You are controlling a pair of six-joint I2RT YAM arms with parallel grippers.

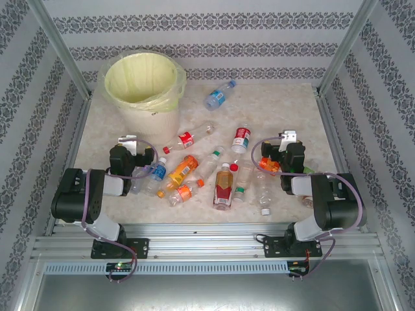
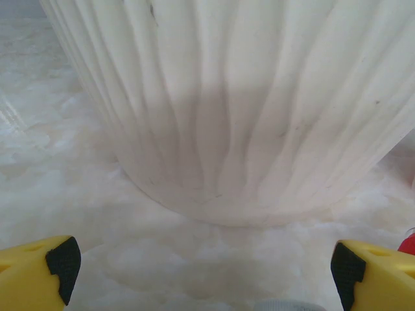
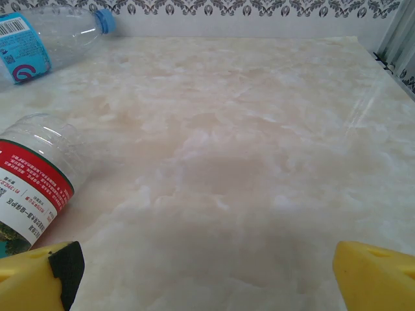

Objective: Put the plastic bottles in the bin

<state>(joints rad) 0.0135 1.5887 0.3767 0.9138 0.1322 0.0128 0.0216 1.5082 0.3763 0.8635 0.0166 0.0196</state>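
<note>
We judge the task barely begun. About 12 bottles [image 1: 183,170] lie on the table [image 1: 292,103], most in a loose cluster between the 2 arms. 1 blue-labelled bottle [image 1: 219,96] lies apart, nearer the bin [image 1: 148,116]. The bin stands upright in the far left corner, and as much of its yellow bag [image 1: 139,81] as we see holds no bottle. So all of them look left to move.

The bottles are small, clear or orange, with red, blue or green labels and coloured caps. The bin is white and ribbed, far wider than any bottle.

The left gripper [image 2: 201,265] is spread wide and empty, low over the table and facing the bin's wall. The right gripper [image 3: 204,265] is also spread wide with nothing in it. It sits over bare table, with a red-labelled bottle [image 3: 32,181] just to its left.
</note>
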